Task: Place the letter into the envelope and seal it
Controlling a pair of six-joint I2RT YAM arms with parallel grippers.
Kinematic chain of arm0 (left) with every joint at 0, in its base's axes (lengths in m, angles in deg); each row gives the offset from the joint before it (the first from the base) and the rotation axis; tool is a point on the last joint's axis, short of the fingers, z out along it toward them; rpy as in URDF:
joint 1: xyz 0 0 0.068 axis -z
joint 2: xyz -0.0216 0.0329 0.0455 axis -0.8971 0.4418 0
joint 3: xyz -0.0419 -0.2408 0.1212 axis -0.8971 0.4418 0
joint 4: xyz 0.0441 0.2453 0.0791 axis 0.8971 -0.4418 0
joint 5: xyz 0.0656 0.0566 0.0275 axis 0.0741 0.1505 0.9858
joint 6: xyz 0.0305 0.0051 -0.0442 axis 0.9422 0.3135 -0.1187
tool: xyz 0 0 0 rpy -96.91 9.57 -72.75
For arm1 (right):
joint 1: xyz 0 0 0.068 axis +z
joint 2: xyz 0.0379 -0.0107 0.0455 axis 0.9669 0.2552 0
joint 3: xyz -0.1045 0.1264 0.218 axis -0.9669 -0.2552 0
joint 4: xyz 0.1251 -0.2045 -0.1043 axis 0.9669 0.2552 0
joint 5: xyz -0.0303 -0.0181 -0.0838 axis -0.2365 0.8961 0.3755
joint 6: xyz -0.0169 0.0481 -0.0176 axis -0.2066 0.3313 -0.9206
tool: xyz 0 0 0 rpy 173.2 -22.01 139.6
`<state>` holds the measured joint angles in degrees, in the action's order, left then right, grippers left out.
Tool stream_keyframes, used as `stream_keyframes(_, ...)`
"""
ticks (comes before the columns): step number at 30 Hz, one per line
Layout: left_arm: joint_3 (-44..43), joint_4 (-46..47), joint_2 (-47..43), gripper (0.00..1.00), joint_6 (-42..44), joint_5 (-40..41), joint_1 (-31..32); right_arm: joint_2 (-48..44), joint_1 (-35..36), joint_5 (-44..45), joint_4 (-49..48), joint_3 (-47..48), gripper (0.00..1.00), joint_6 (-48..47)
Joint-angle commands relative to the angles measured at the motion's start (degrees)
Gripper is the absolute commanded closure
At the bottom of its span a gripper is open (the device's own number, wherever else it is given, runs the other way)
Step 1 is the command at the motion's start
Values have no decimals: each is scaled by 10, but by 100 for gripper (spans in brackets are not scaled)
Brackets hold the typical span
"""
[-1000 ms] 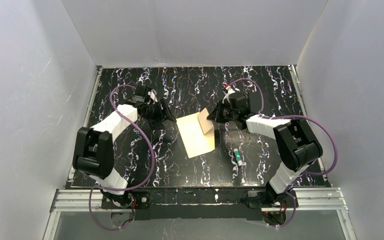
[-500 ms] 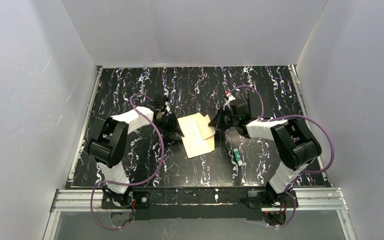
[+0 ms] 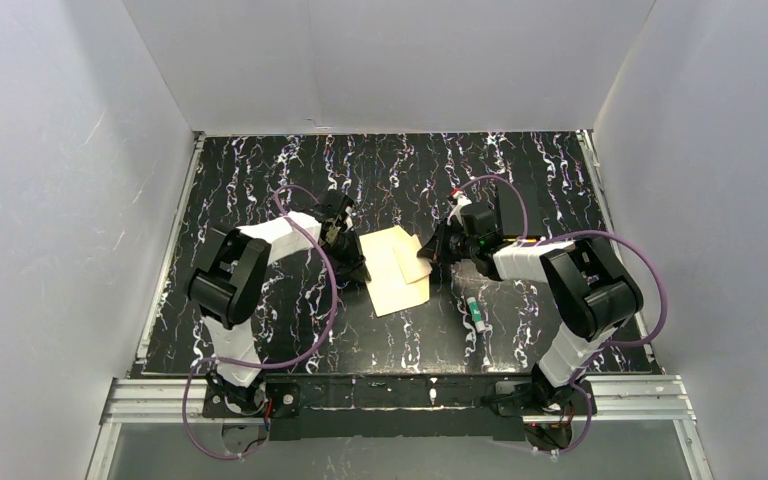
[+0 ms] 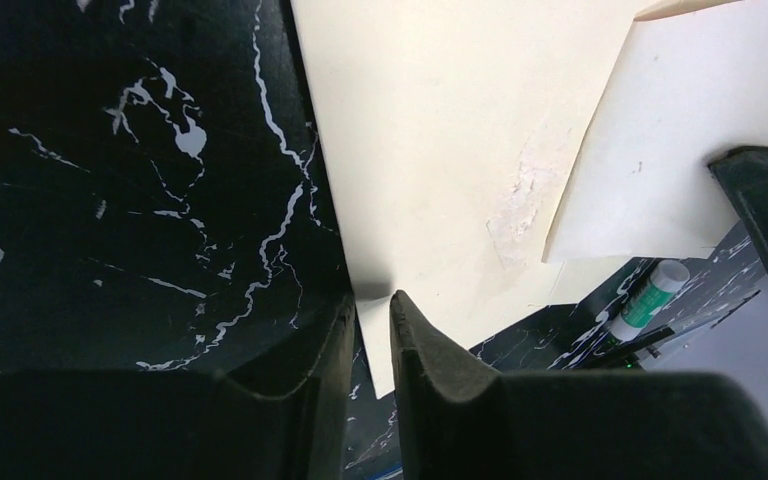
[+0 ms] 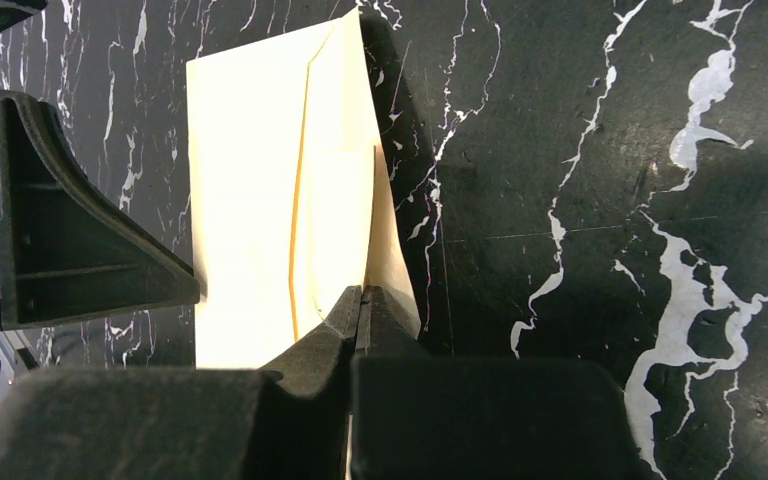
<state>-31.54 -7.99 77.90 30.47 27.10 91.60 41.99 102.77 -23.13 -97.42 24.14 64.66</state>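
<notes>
My left claw: jaws nearly together, thin gap showing, astride left edge of envelope; no clamp yet, I judge. Envelope flat on table, spreading rightward from claw. Right claw pinched shut on flap, overlapping envelope's right side.

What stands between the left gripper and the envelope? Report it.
Nothing visible does. The left gripper is at the edge of the envelope, paper between its fingers. The flap lies over its other side, pinched by the right gripper.
</notes>
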Motion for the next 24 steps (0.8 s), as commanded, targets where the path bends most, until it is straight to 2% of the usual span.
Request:
stream_keyframes(1, -12, -41, 28, 82, 17, 42, 4, 7, 4, -10, -23, -4, 99, -21)
stream_keyframes(16, -16, -21, 44, 88, -23, -12, 6, 29, 36, -6, -57, -2, 99, 60)
stream_keyframes(24, -13, -15, 52, 91, -79, -32, 6, 43, 60, -1, -51, 6, 99, 75)
